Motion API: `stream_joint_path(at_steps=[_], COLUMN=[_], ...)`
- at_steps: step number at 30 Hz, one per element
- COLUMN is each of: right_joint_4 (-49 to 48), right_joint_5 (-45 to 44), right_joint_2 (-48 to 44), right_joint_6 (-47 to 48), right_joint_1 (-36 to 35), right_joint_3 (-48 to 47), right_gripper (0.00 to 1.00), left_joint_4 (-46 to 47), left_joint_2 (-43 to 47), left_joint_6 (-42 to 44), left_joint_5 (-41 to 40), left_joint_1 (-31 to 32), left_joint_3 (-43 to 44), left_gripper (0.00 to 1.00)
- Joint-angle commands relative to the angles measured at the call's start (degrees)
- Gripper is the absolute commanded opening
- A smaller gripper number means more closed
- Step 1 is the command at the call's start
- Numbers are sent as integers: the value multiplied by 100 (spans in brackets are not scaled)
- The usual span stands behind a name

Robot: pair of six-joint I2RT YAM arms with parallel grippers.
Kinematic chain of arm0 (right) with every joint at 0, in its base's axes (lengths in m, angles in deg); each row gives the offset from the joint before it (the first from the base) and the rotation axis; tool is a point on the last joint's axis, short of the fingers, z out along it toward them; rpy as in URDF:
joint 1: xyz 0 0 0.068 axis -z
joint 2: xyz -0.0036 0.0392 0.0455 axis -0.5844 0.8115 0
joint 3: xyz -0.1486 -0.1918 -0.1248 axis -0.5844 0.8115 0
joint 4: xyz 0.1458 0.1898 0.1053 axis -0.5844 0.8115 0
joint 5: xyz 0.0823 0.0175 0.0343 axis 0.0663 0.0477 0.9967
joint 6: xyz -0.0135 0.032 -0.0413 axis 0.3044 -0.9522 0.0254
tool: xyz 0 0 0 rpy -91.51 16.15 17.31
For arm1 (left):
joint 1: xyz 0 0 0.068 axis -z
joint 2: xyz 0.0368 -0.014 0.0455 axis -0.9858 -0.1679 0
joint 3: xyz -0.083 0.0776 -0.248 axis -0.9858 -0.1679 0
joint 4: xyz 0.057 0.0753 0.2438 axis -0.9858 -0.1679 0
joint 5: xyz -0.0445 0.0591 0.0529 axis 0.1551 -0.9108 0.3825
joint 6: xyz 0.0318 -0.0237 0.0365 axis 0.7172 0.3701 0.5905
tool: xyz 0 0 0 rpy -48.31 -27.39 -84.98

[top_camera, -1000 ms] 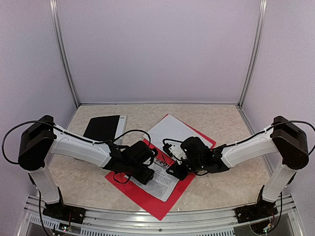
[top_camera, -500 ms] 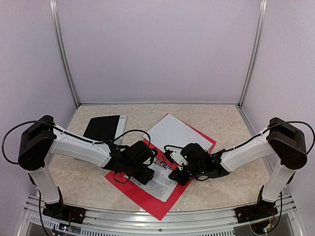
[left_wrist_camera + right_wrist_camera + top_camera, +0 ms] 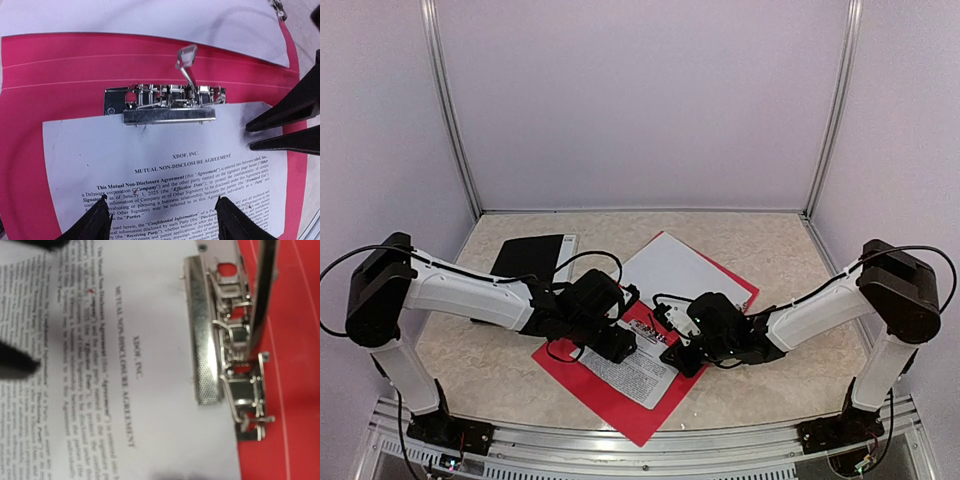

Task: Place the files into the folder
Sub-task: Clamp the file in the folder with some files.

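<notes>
Under the clip [image 3: 169, 116], the sheet's [image 3: 165, 150] top edge hides.

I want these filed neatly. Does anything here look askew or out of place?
The printed sheet seems slightly crooked under the metal clip, whose lever stands raised. A blank sheet lies on the red folder, with a small metal clip at its edge.

The left arm [image 3: 470, 290] and right arm [image 3: 820, 305] both reach low and inward, elbows out, and their wrists nearly meet at the middle. The left gripper [image 3: 161, 202] points tips-down with its jaws spread wide. The right gripper [image 3: 248, 138] comes in from the opposite side. Its fingers [image 3: 280, 145] lie close together with a slim gap between them, and they may be pinching something.
</notes>
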Motion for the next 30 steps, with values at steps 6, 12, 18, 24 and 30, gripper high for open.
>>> stream_joint_path(at_steps=[6, 12, 18, 24, 30], right_joint_4=[256, 279, 340, 345, 364], right_joint_5=[107, 137, 80, 70, 80], right_joint_2=[145, 130, 70, 74, 85], right_joint_6=[37, 42, 51, 33, 26], right_joint_1=[-61, -54, -50, -46, -54], right_joint_3=[107, 100, 94, 91, 83], right_gripper=[15, 15, 15, 15, 15], left_joint_4=[1179, 1670, 1717, 1708, 1693], left_joint_2=[311, -80, -373, -681, -948], left_joint_6=[587, 1286, 1542, 1634, 1663], left_joint_5=[719, 1060, 1731, 1834, 1883], left_joint_1=[-493, -720, -888, -908, -908], left_joint_3=[153, 366, 599, 745, 914], left_gripper=[64, 58, 54, 49, 40])
